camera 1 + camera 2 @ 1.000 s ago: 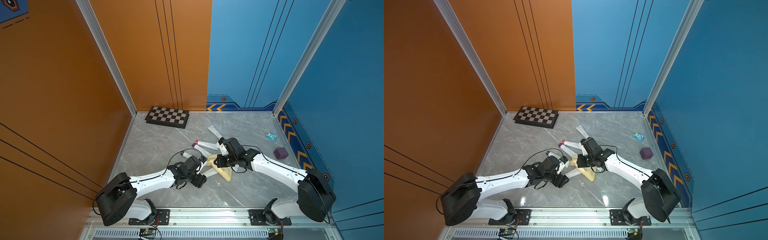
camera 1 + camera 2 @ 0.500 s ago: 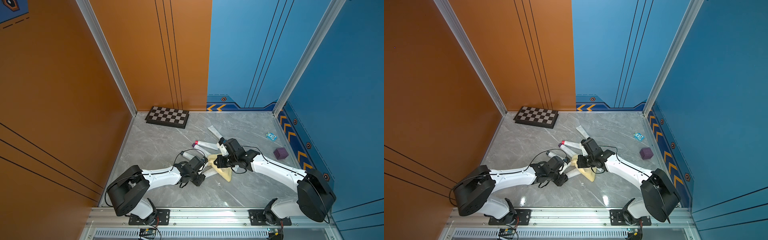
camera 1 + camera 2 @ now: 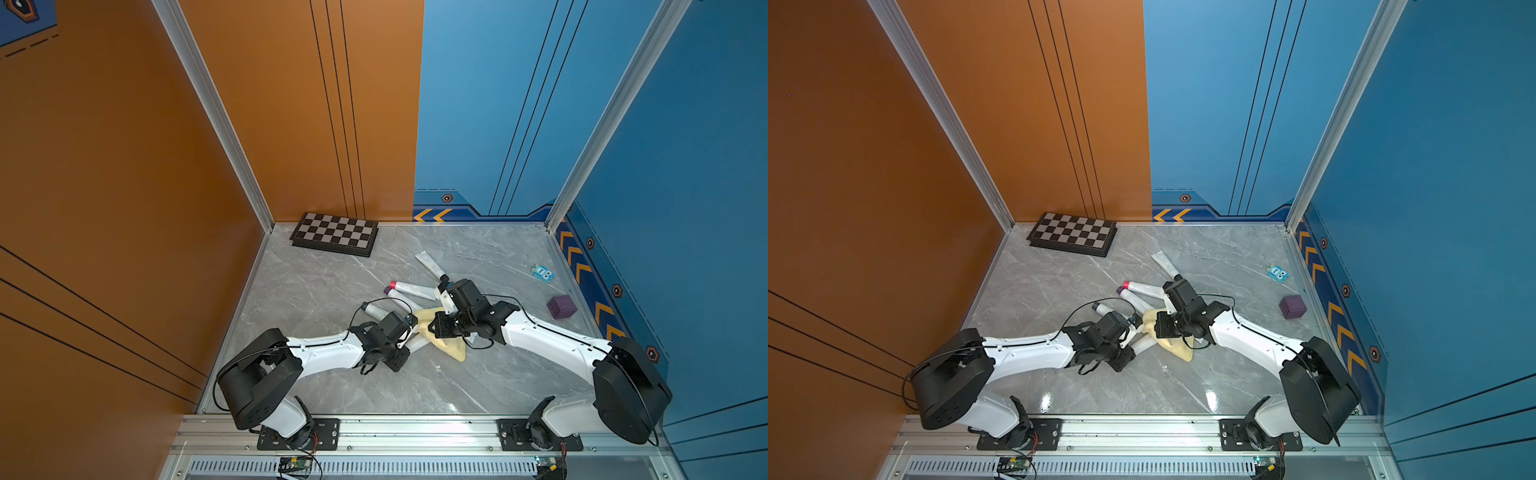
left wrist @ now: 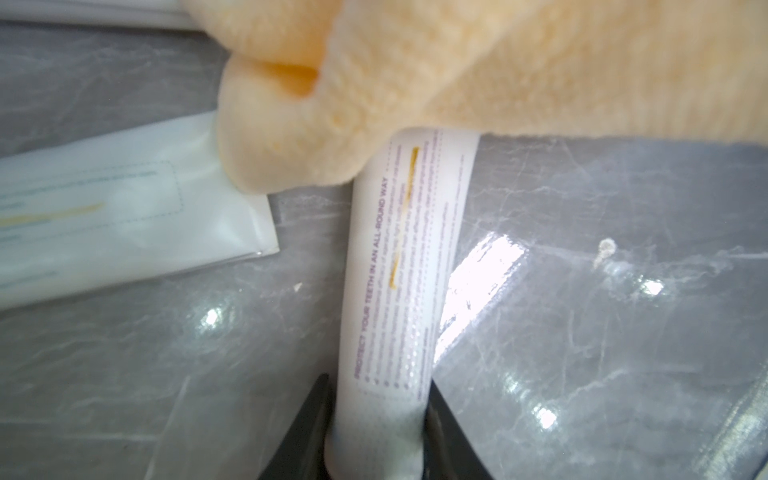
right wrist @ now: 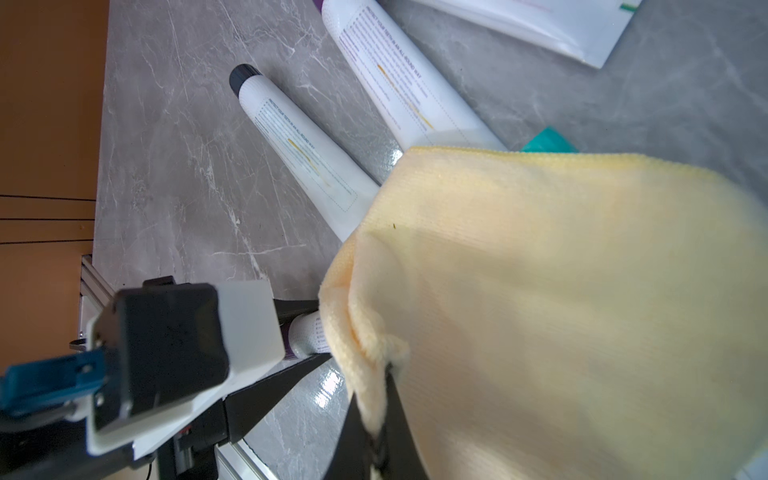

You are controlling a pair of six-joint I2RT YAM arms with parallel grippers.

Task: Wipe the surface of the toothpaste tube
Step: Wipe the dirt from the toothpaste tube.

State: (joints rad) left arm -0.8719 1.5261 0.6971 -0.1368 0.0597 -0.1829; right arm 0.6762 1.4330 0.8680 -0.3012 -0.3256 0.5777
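Note:
A white toothpaste tube [image 4: 407,257] with purple print lies on the grey marble floor near the middle. My left gripper [image 4: 377,388] is shut on its cap end, with a black jaw pressing each side. The tube [image 3: 417,343] runs from the left gripper [image 3: 409,336] under a yellow cloth [image 3: 446,347], which hides its far end. My right gripper [image 5: 384,382] is shut on a fold of the cloth [image 5: 561,291] and holds it over the tube [image 5: 307,334]. In both top views the two grippers nearly meet, as with the right gripper [image 3: 1160,326].
Four more tubes [image 3: 411,289] [image 3: 376,311] [image 3: 430,264] lie just behind the grippers. A chessboard [image 3: 334,234] rests against the back wall. A purple cube [image 3: 561,306] and a small blue toy [image 3: 543,273] sit at the right. Walls enclose three sides.
My left gripper has moved in onto the tube's cap end and its jaws have closed on it. The right gripper and the cloth have stayed put.

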